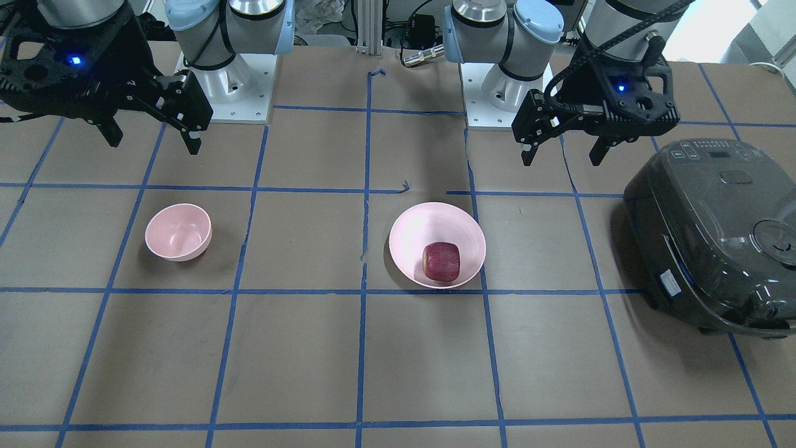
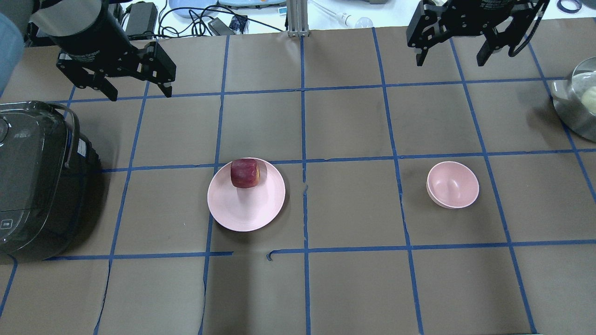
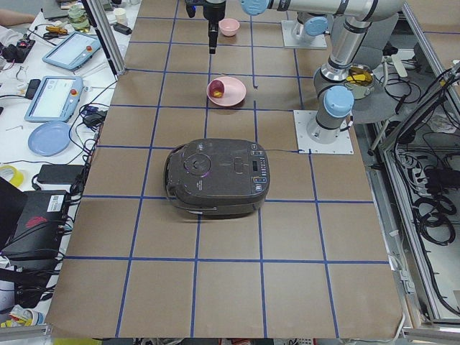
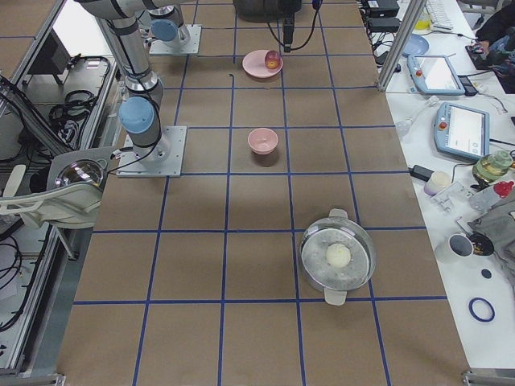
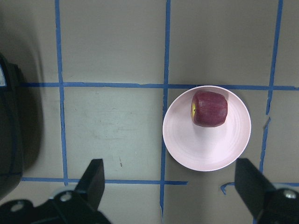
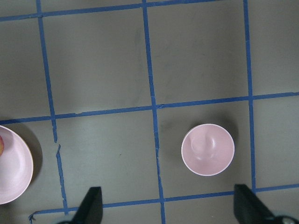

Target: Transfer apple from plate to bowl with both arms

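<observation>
Currently, working outward from the grippers:

- Left gripper [image 2: 138, 93]: fingers spread wide, holding nothing. It hangs above the table [image 2: 349, 288], well apart from the plate. Its wrist camera looks down on plate and apple together.
- Right gripper [image 2: 450, 58]: fingers likewise spread wide and empty, raised above the table and well apart from the bowl, which lies in its wrist view.
- Apple [image 2: 245, 173]: dark red with a yellowish patch. It rests on the plate, touching it near the rim on the side away from the robot.
- Plate [image 2: 233, 214]: shallow, pale pink, on the robot's left half of the table.
- Bowl [image 2: 452, 184]: small, deep, pale pink, upright, on the robot's right half, well apart from the plate.
- Rice cooker [image 2: 32, 181]: dark, lid down, at the table's left end.
- Steel pot [image 2: 575, 107]: at the right end, with a pale round item inside.
- Table surface: brown, gridded with blue tape.
</observation>
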You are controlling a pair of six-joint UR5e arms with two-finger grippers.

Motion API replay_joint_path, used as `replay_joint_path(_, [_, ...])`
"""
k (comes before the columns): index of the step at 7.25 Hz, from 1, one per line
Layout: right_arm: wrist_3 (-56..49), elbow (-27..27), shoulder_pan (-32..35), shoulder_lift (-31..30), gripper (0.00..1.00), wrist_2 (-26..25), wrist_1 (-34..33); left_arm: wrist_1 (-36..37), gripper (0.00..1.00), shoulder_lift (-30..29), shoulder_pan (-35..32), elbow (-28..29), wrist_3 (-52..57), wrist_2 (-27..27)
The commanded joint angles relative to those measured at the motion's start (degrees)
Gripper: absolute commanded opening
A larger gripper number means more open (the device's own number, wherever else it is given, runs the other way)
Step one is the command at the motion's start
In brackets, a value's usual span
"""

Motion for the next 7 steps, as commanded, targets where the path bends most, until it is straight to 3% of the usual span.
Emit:
replay_joint_path(1, [0.0, 0.2, -0.1, 0.3, 1.0, 0.2, -2.5, 0.0, 1.0, -0.1, 0.0, 0.0, 0.0, -0.1])
replay_joint_path(7, [-0.1, 0.5, -0.1, 0.3, 1.0, 0.1, -2.5, 0.1, 1.0, -0.1, -0.7, -0.3, 0.0, 0.0])
